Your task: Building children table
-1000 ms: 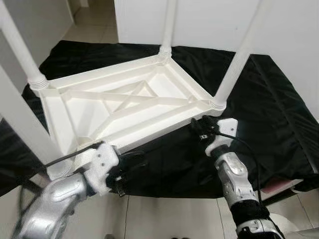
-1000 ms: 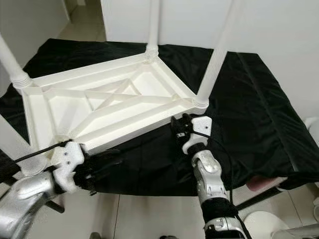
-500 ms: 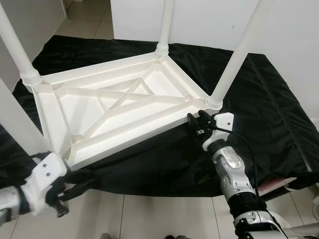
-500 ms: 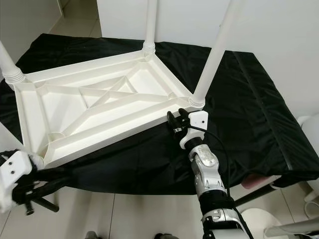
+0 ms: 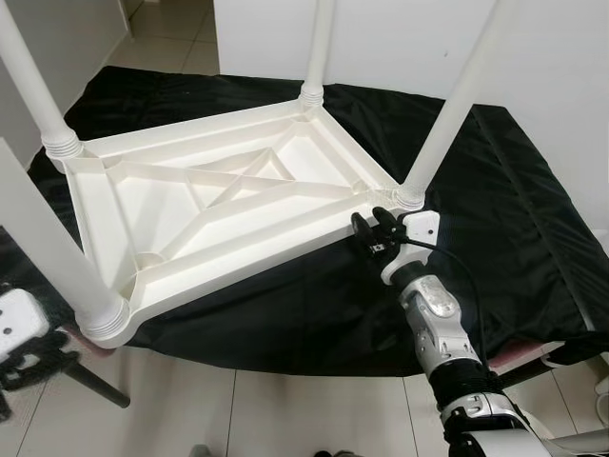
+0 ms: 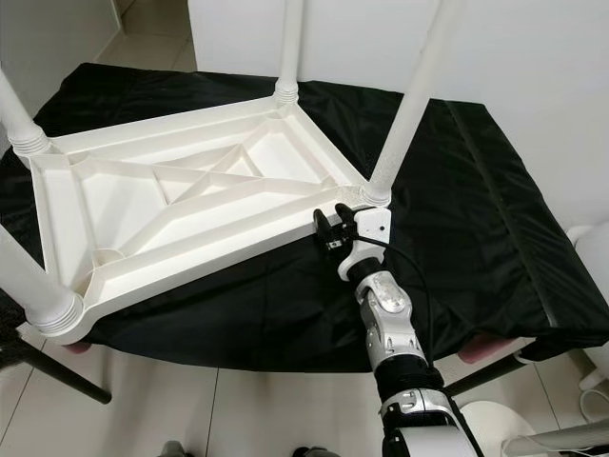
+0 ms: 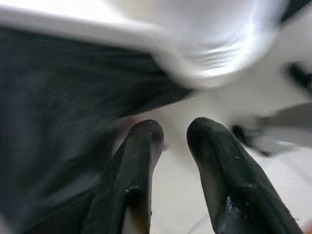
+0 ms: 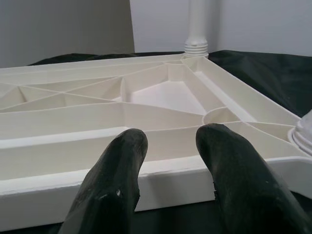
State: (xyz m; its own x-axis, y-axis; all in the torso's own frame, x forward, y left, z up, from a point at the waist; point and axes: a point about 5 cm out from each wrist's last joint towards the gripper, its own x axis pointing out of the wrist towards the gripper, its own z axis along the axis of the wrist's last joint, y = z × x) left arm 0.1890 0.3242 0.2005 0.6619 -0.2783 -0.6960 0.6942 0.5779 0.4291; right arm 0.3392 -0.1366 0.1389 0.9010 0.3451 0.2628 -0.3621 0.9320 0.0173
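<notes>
A white plastic table (image 5: 228, 205) lies upside down on a black cloth (image 5: 495, 209) that covers a raised surface, its ribbed underside facing up and its four white legs (image 5: 457, 100) rising upright from the corners. The right gripper (image 5: 369, 231) sits at the table's near edge, close beside the corner with the right-hand near leg; seen from the right wrist, its two black fingers (image 8: 114, 185) stand apart, pointing at the white rim (image 8: 161, 183) just in front of them without clamping it, and whether they touch it cannot be told. The silver right arm (image 5: 440, 324) reaches up from the lower right over the cloth. The left gripper (image 7: 173, 141) hangs low at the left, off the cloth and above the pale tiled floor (image 5: 285, 409); in the blurred left wrist view its fingers (image 7: 134, 170) are slightly parted and hold nothing, with the ringed base of a leg (image 7: 214, 53) above them. A white part of the left arm (image 5: 17, 324) shows at the left margin, left of the nearest table corner (image 5: 100, 319).
</notes>
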